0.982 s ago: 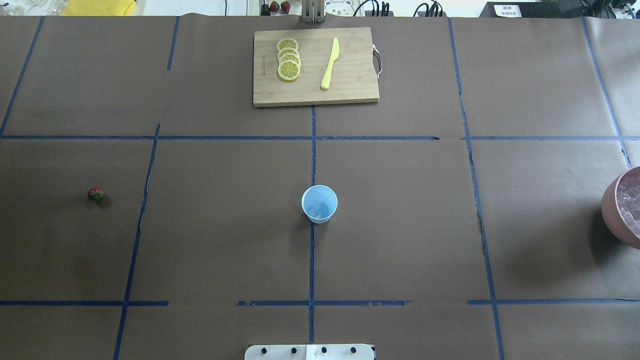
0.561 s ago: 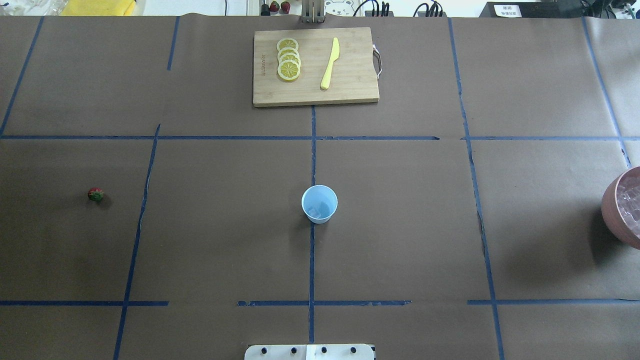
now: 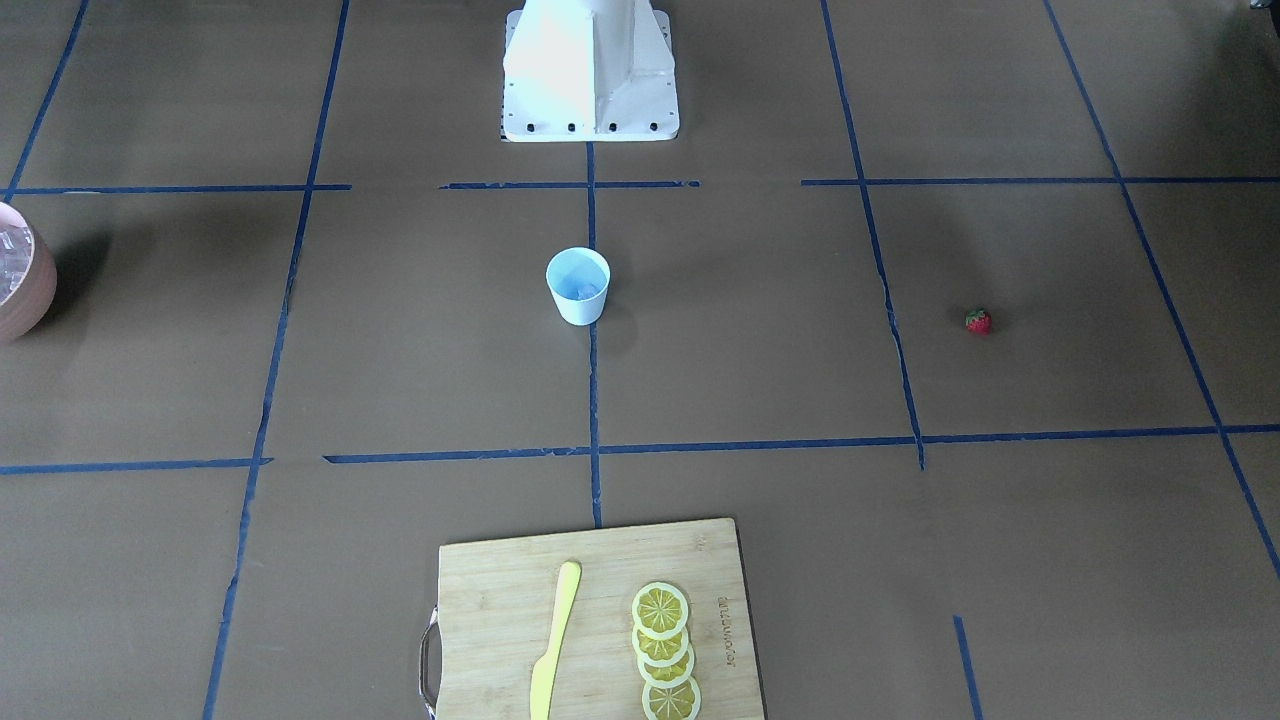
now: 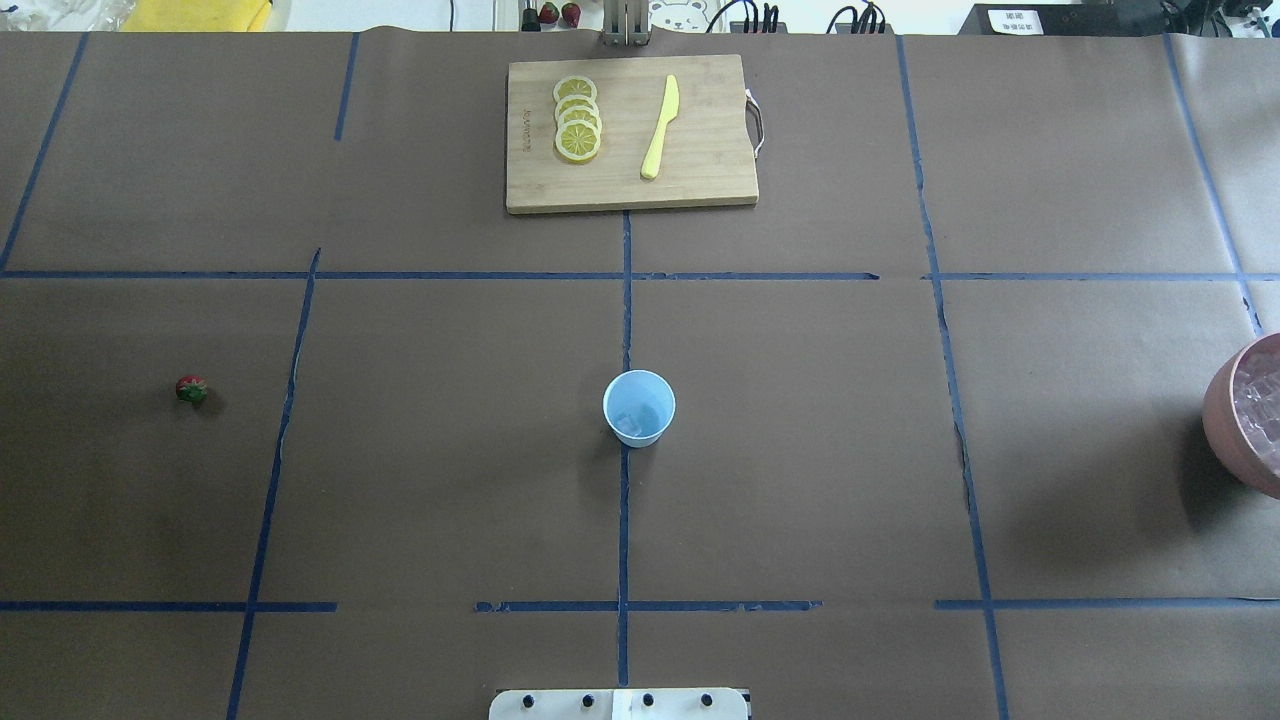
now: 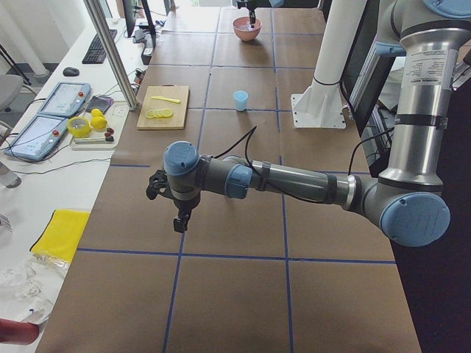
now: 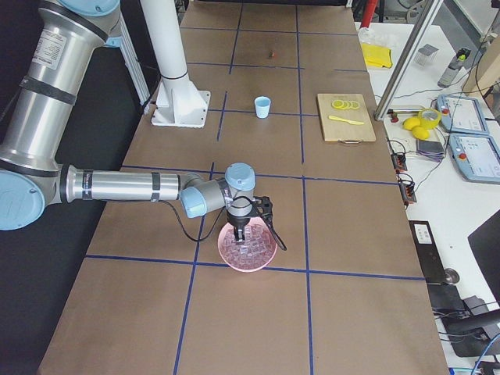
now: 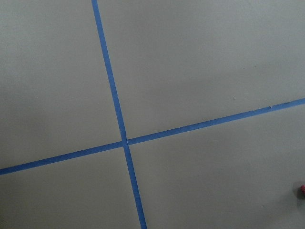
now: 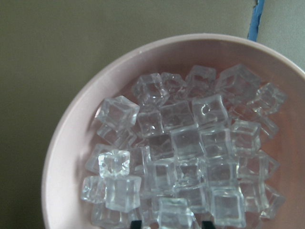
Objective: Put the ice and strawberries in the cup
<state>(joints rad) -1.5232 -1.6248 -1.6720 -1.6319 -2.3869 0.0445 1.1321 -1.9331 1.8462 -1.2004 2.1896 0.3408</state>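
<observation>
The pale-blue cup (image 4: 639, 408) stands upright at the table's middle with one ice cube (image 4: 628, 426) inside. A tiny red strawberry (image 4: 191, 389) lies alone far to the left; its red edge shows in the left wrist view (image 7: 302, 191). A pinkish bowl (image 6: 248, 246) at the right end holds several ice cubes (image 8: 186, 152). My right gripper (image 8: 170, 225) hangs just above those cubes, its dark fingertips (image 8: 135, 223) apart, so it is open. My left gripper (image 5: 180, 219) hovers over bare table short of the strawberry; whether it is open or shut I cannot tell.
A wooden cutting board (image 4: 700, 170) at the far middle carries several lemon slices (image 4: 577, 118) and a yellow knife (image 4: 660, 127). The white robot base (image 3: 590, 70) stands on the near side of the cup. Blue tape lines cross the brown table cover.
</observation>
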